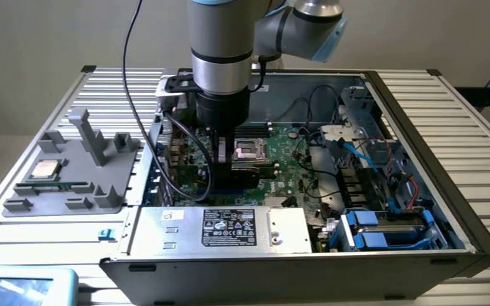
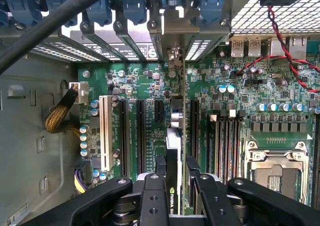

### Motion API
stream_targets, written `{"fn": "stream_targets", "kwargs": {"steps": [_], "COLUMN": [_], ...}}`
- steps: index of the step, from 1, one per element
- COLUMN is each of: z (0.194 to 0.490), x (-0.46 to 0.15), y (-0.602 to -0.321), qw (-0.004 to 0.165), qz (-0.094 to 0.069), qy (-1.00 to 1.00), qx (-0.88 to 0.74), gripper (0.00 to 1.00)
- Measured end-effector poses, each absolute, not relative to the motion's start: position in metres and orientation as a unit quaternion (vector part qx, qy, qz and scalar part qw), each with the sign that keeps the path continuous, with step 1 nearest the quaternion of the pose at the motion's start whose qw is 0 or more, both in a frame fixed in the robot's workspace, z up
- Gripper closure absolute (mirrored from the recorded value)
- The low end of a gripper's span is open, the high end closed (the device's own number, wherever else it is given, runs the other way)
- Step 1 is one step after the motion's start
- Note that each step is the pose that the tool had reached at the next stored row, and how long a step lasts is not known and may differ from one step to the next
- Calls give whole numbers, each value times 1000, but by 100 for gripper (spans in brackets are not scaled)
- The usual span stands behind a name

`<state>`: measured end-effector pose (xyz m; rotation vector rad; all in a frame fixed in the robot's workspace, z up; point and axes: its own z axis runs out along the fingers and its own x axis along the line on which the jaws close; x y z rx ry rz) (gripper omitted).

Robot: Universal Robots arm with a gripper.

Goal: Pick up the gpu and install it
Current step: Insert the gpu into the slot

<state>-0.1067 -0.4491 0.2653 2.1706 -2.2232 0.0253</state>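
- The gripper (image 1: 224,152) is down inside the open case (image 1: 415,108), near the middle of the board (image 1: 292,156) in the exterior view.
- Its fingers (image 2: 161,167) are clenched on the gpu (image 2: 174,141), one on each flat face. The card stands on edge between them.
- A grip by the faces leaves the connector edge free to meet a slot. That seems to be why the card is held upright and not flat.
- In the exterior view the gpu (image 1: 233,178) shows as a dark slab right under the gripper, at about 7 o'clock from the socket (image 1: 251,151).
- In the wrist view the card runs parallel to the black slots (image 2: 123,131) and lies between two of them. Its far end points at the rear bracket openings (image 2: 172,36), so the bracket can line up there.
- I cannot tell whether the card is fully seated or only resting over its slot.
- The grey tray (image 1: 23,207) sits at 9 o'clock from the case. It holds a chip (image 1: 45,169) and a memory stick (image 1: 53,187), both well apart from the gripper.
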Motion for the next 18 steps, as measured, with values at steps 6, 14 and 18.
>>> {"fn": "stream_targets", "kwargs": {"steps": [6,14,18], "z": [265,265,265], "x": [-107,-107,-107], "y": [-450,-451,-452], "qw": [17,17,17], "qz": [8,8,8], "qy": [-716,-716,-716], "qx": [698,698,698], "gripper": [75,75,75]}}
